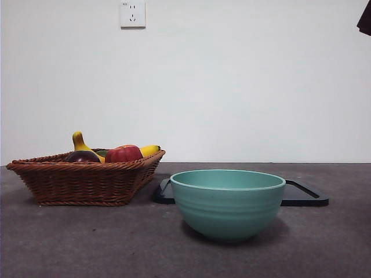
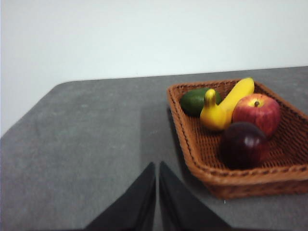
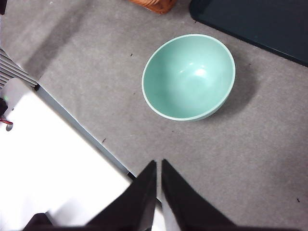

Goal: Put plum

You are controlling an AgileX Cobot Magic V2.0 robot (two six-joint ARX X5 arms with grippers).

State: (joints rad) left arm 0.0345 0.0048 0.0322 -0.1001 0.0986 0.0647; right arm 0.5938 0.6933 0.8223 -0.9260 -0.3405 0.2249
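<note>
Soft, even indoor light fills all three views, with a bright white wall behind. The front view is sharp; the glossy teal ceramic bowl [image 1: 227, 202] casts a faint shadow on the grey table [image 1: 87, 243]. The left wrist view is slightly blurred, with small highlights on the dark maroon plum [image 2: 243, 144]. In the right wrist view, glare whitens the bowl's inside.

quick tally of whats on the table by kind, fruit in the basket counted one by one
plum: 1
red apple: 1
yellow banana: 1
green fruit: 1
wicker basket: 1
teal bowl: 1
black tray: 1
total: 7
</note>
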